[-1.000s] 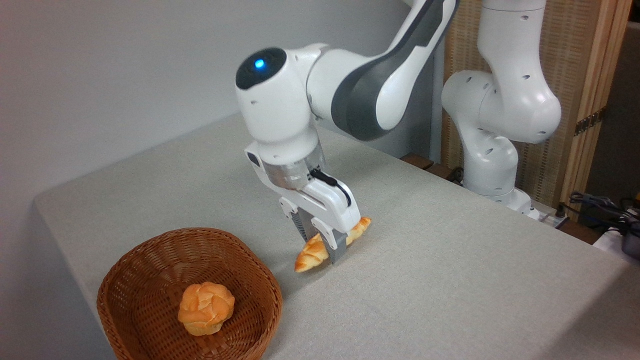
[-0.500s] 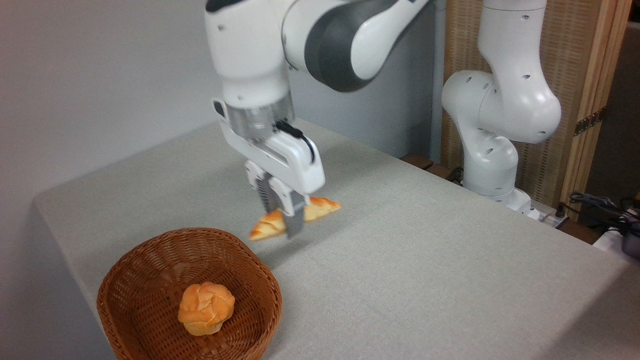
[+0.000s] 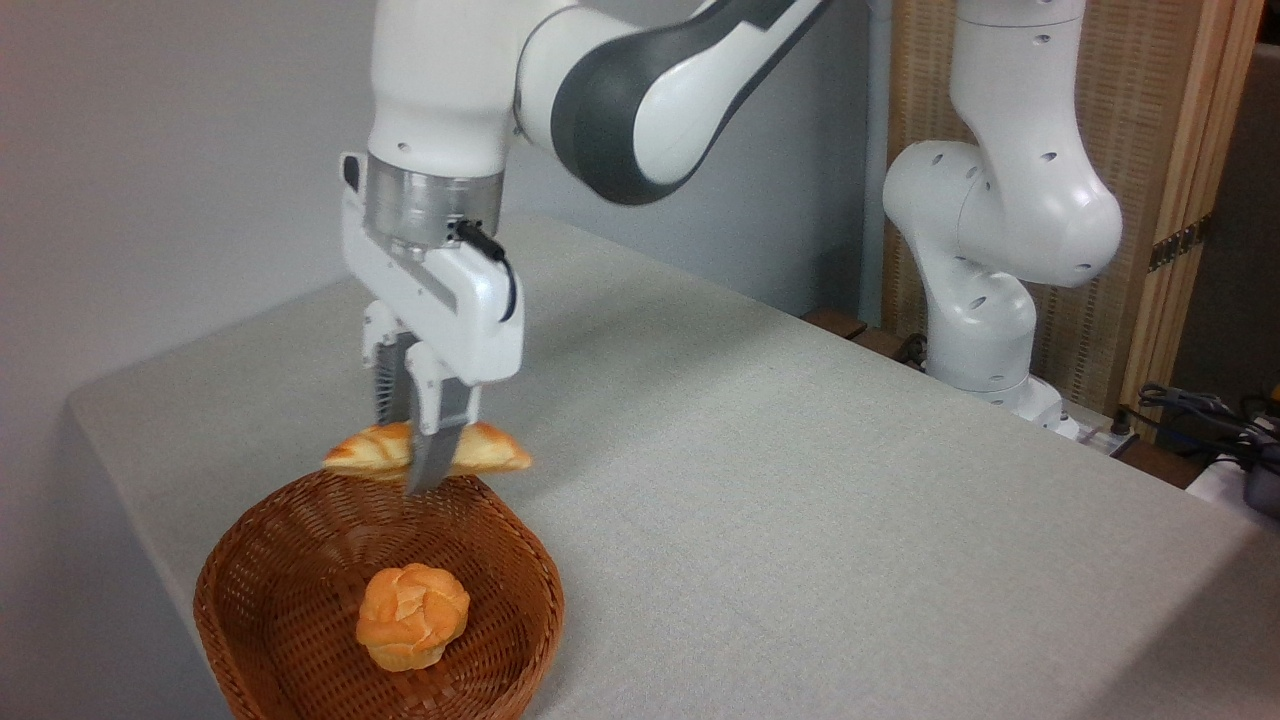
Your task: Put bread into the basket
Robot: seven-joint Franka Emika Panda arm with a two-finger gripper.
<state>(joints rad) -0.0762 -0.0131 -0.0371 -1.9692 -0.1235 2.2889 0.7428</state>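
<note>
Golden braided bread (image 3: 480, 450), clamped in the gripper (image 3: 418, 470), has risen from the table to the wicker basket's (image 3: 300, 600) far rim; release likely follows.

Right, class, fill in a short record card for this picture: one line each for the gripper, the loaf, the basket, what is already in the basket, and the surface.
gripper: pointing down, fingers shut on the bread
bread: long golden loaf, held about level in the air, over the far rim of the basket
basket: round brown wicker, standing on the table near its front-left corner
in the basket: one small round bun
table: grey cloth-covered top
task state: loaf not yet released
</note>
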